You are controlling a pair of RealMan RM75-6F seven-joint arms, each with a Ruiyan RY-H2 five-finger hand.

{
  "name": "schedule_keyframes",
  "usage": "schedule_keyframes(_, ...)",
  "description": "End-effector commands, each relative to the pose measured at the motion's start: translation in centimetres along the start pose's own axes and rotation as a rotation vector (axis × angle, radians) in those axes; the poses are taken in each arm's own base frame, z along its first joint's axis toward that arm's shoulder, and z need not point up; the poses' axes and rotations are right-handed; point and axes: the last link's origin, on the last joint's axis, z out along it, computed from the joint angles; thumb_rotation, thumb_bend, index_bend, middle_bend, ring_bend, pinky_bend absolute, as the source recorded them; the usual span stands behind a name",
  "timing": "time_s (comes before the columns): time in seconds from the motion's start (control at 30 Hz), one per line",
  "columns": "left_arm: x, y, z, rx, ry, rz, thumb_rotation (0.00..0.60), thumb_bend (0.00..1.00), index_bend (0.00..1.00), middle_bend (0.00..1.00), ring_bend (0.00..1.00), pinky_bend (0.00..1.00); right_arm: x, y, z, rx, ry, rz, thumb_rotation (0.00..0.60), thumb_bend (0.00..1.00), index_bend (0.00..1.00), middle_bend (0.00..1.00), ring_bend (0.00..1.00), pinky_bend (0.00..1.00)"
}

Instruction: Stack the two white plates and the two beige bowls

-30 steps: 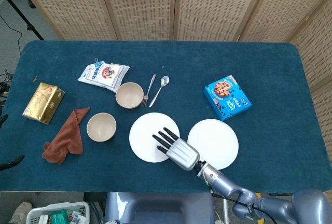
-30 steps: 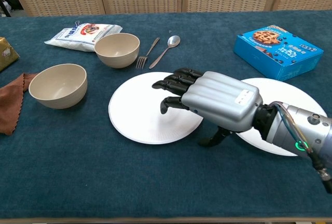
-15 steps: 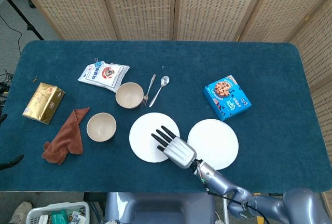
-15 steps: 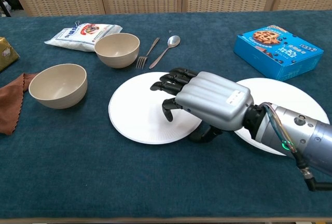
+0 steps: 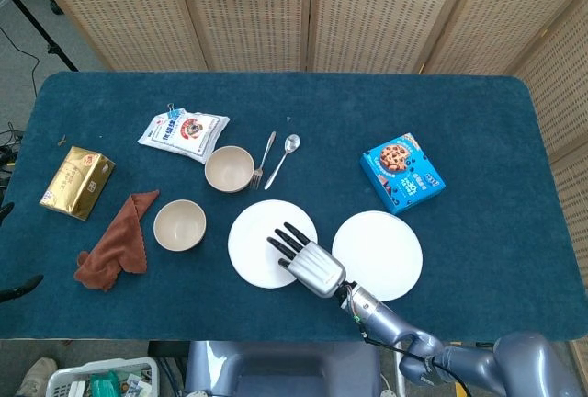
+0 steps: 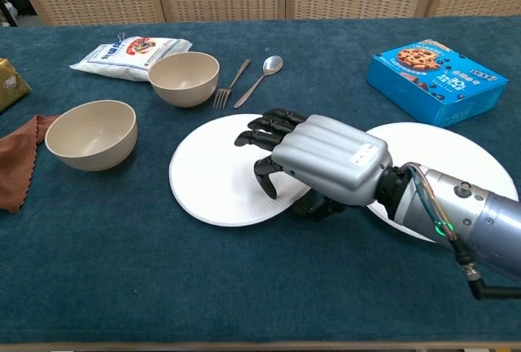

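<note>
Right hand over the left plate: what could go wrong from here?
1. The right hand has its fingers above the left plate and its thumb low at the rim; the plate lies flat on the cloth, so the grip may slip or just push it.
2. The right plate sits close under the wrist, so a lift could knock it.
3. The fork and spoon lie just beyond the plate.

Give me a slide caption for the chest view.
Right hand reaches over the left white plate, fingers curled at its edge.
</note>
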Motion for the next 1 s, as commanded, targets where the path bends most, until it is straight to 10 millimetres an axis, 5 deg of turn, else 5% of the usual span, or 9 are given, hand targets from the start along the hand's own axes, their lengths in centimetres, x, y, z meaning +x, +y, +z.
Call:
schedule_keyframes(0.03, 0.0, 0.0, 0.0, -0.001, -0.001, 0.0, 0.6, 0.06, 0.0, 0.0, 0.0, 0.0, 0.0, 0.1, 0.0, -0.001, 0.001, 0.0, 0.6, 0.49, 0.54, 0.12, 0.0, 0.0)
schedule_keyframes(0.53, 0.0, -0.1, 0.0, 0.002, -0.003, -0.002, 0.6, 0.06, 0.0, 0.0, 0.0, 0.0, 1.3, 0.9, -0.8, 0.007, 0.1, -0.007, 0.6, 0.51, 0.67, 0.15, 0.0, 0.0)
schedule_keyframes(1.0, -0.3, 0.2, -0.1, -0.005, -0.008, 0.005, 0.6, 0.06, 0.0, 0.0, 0.0, 0.0, 5.3, 5.1, -4.8, -0.012, 0.229, -0.054, 0.6, 0.52, 0.67, 0.16, 0.0, 0.0)
